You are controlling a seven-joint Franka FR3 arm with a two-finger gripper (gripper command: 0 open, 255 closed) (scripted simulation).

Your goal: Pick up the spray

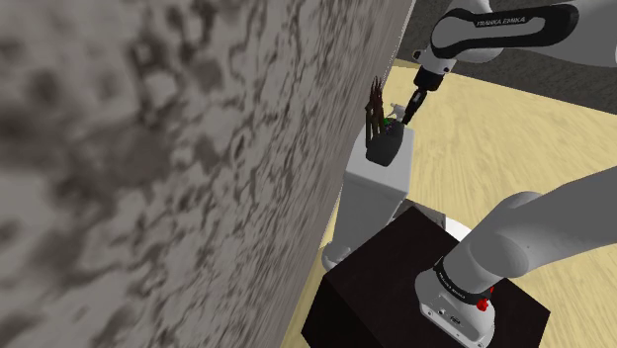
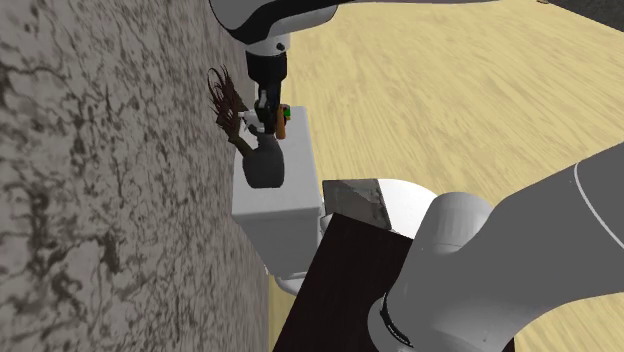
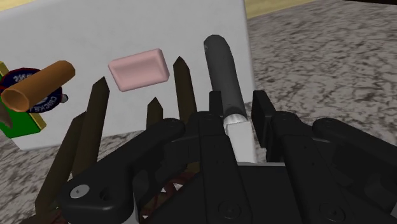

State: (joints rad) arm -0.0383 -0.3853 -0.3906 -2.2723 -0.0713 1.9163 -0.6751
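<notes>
Grey-bodied spray (image 3: 221,67) stands on the white toilet cistern (image 3: 76,32), straddled by the gripper (image 3: 238,103), jaws apart; grasp pending, likely needing a firm close, then lift.

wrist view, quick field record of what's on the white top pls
surface: white tank top, edged by a mottled grey wall
spray: dark grey body with a white end, white end nearest the end effector
soap bar: pink, beside the spray, apart from it
leaves: brown, pointed, between the end effector and the soap bar
tube: orange-brown, at the far side from the spray, past the soap bar
task state: end effector at the spray, lift not yet seen
</notes>
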